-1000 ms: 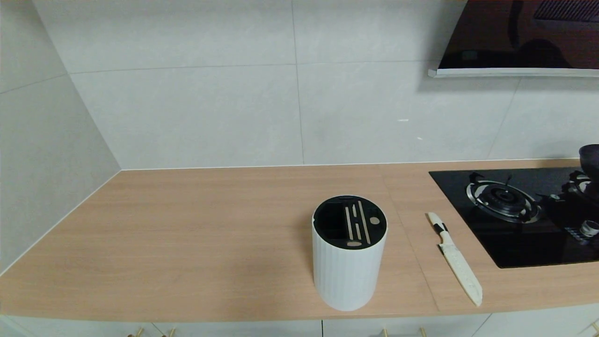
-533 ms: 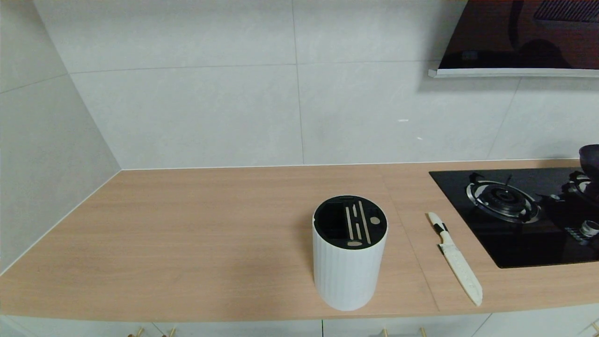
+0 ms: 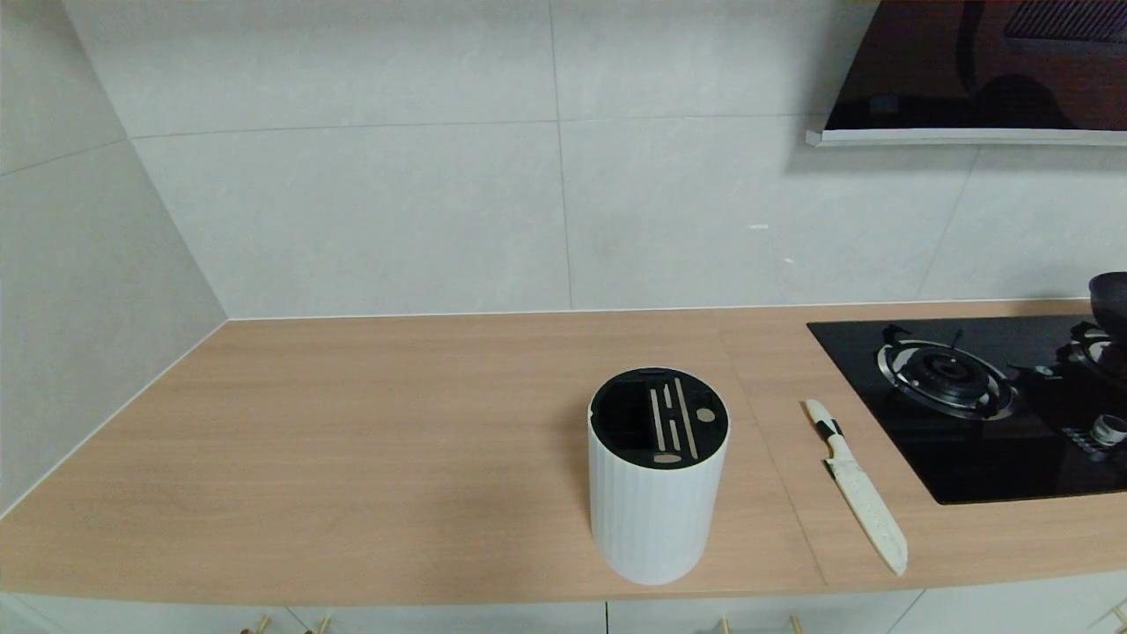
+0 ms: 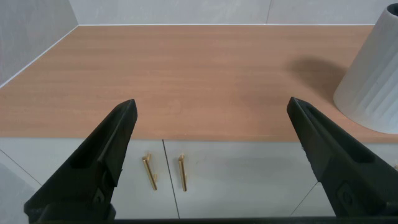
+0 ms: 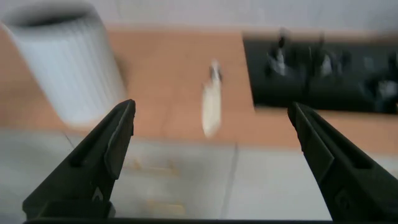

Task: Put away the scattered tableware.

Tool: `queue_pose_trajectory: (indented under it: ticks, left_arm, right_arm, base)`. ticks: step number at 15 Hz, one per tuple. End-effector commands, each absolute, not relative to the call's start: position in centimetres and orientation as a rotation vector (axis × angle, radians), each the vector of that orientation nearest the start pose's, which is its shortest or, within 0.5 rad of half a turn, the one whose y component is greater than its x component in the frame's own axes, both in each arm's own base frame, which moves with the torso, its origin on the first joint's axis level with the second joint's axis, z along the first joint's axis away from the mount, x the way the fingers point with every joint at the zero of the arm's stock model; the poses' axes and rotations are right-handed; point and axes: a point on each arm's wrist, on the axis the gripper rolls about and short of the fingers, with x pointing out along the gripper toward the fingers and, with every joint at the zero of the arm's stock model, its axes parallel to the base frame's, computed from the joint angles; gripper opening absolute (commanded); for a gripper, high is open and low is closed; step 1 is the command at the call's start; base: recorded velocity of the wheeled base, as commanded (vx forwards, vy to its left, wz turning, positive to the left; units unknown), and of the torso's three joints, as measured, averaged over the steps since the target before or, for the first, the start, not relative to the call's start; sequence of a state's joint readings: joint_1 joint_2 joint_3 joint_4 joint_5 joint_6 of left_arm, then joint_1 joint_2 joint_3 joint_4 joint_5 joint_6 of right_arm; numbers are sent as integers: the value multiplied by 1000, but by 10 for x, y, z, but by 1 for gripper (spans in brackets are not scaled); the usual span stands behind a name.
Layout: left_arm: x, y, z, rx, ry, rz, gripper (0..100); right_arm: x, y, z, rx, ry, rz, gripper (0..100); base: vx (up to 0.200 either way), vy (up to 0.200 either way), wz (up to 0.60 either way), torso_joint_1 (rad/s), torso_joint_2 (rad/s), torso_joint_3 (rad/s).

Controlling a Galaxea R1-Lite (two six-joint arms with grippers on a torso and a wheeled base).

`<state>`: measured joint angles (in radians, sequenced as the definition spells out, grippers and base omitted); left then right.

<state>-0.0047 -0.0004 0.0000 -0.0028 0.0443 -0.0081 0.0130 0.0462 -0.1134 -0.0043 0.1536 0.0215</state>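
A white ribbed knife holder [image 3: 657, 480] with a black slotted top stands near the front edge of the wooden counter [image 3: 379, 440]; its side shows in the left wrist view [image 4: 373, 81] and the right wrist view [image 5: 65, 59]. A cream knife [image 3: 854, 487] with a black band lies flat to its right, blade toward the counter's front edge, also seen as the knife [image 5: 212, 106]. My left gripper [image 4: 211, 146] is open in front of the counter, left of the holder. My right gripper [image 5: 211, 152] is open in front of the counter, facing the knife.
A black gas hob [image 3: 977, 396] with burners is set into the counter at the right, under a range hood [image 3: 977, 75]. A dark pot [image 3: 1109, 299] stands at the far right. Cabinet doors with gold handles [image 4: 165, 171] lie below the counter. Tiled walls close the back and left.
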Motion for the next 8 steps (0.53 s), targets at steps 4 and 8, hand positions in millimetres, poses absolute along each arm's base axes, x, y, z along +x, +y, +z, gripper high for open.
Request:
queue_pose_trajectory:
  ticks: [4,8]
  left_arm:
    - [-23,1,76,-9,-3,40,100]
    - [-23,1,76,-9,-3,40,100]
  right_arm:
    - [13,6,131,57,232,294,100]
    - [68,15,149,46,453,379,100]
  base:
    - [0,0,0,0,0,0]
    - [0,0,0,0,0,0]
